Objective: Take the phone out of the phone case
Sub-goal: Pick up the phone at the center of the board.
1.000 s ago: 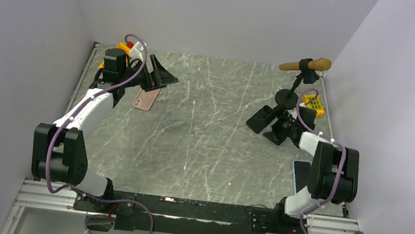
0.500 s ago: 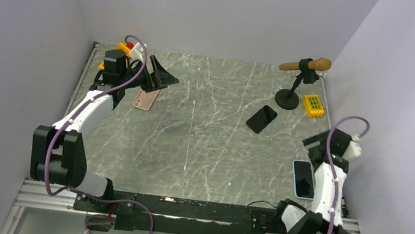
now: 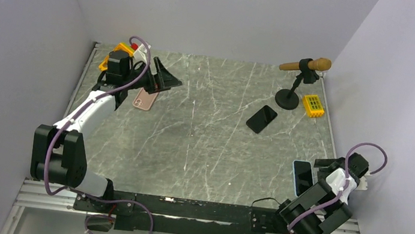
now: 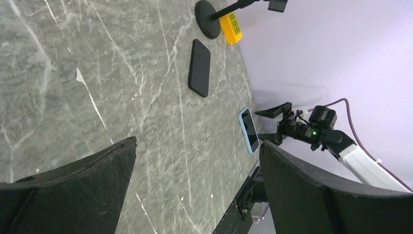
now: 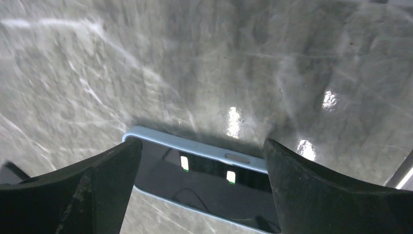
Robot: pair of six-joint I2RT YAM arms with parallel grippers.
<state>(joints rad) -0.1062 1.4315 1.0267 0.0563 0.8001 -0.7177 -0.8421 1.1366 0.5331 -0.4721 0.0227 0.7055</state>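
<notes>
1. The grey table [image 3: 201, 146] carries three flat slabs: a pink slab [image 3: 145, 100] far left, a black slab [image 3: 262, 119] far right, and a blue-rimmed phone [image 3: 302, 178] at the near right edge.
2. The right arm has swung back from the black slab and folded near its base. The right gripper [image 3: 323, 164], fingers spread wide and empty, now sits just beside the blue-rimmed phone. That phone is probably the next target, and nothing is gripped yet.
3. The left gripper [image 3: 160, 82] has barely moved. Its fingers are spread above the pink slab.
4. The blue-rimmed phone lies flat, screen up, with its long axis running near-to-far along the right edge. Which end is its top cannot be told.
</notes>
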